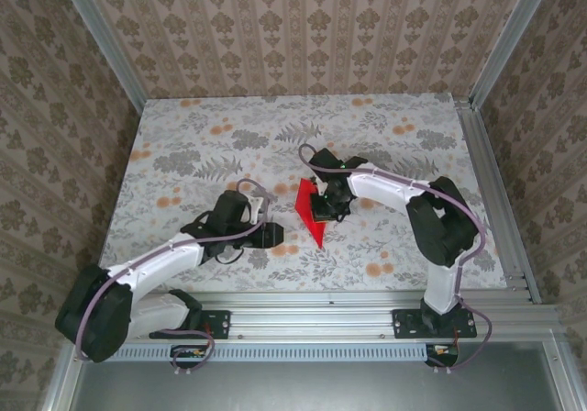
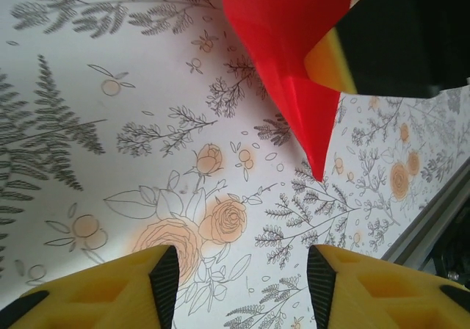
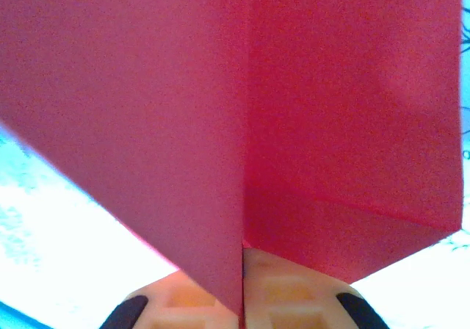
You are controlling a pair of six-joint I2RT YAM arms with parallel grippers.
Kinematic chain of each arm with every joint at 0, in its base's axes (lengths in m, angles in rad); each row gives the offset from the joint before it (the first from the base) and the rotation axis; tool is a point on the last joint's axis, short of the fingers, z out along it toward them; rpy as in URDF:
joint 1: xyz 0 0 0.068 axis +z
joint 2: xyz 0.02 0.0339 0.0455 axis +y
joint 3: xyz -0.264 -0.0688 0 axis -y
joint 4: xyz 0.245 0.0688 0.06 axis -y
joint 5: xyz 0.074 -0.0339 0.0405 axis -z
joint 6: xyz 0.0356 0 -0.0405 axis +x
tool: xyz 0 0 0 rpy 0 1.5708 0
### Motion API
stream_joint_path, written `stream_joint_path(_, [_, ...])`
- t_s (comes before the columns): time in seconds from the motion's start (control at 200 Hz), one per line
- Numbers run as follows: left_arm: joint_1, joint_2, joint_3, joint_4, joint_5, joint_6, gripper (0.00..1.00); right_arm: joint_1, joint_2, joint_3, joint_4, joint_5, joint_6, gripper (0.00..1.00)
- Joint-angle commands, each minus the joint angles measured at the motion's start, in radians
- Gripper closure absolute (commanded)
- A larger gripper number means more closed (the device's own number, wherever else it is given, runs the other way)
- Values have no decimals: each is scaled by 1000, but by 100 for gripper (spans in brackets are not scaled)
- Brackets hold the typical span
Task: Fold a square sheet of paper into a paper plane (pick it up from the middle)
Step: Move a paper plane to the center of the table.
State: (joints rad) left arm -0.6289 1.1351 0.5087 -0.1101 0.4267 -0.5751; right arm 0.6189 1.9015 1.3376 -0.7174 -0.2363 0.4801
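The right gripper (image 1: 323, 207) clamps the creased, pointed sheet of bright red paper (image 1: 308, 211) (tip towards six o'clock), while the left gripper (image 1: 278, 237), jaws parted and empty, sits apart at the paper's eight o'clock.

The counter (image 1: 183, 145) carries a pale covering printed with grey ferns and leaves and orange-peach blossoms, and it lies flat; the left wrist view shows the same print close up, with line-drawn roses. Walls (image 1: 303, 26) papered in a beige-brown damask pattern enclose it on the left, far and right sides, with an aluminium post (image 1: 103, 39) standing in the far left corner. One aluminium rail (image 1: 491, 200) runs along the counter's right edge, and a wider rail (image 1: 312, 324) runs along its near edge.
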Motion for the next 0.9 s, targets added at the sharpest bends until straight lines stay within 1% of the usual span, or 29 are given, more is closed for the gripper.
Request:
stream_joint_path(0.0, [35,-42,-5,-67,32,40,48,-1,51,61,-127,44,-69,87])
stream_joint_path(0.08, [56,-55,-9,-78,48,45,47,-1,78,86,-132,60,-73,83])
stream_joint_path(0.175, [71,-64,-9,-88,58,51,46,1,98,97,-127,70,-69,81])
stream_joint_path(0.465, [91,-65,-20,-89,75,60,46,17,127,91,-99,111,-58,81])
stream_joint_path(0.595, [92,-55,-22,-79,78,60,45,31,143,92,-96,134,-52,79])
stream_joint_path(0.78, [92,-34,-19,-66,81,63,45,62,172,103,-112,209,-42,79])
stream_joint_path(0.9, [92,-15,-17,-54,82,64,45,87,197,121,-129,256,-34,80])
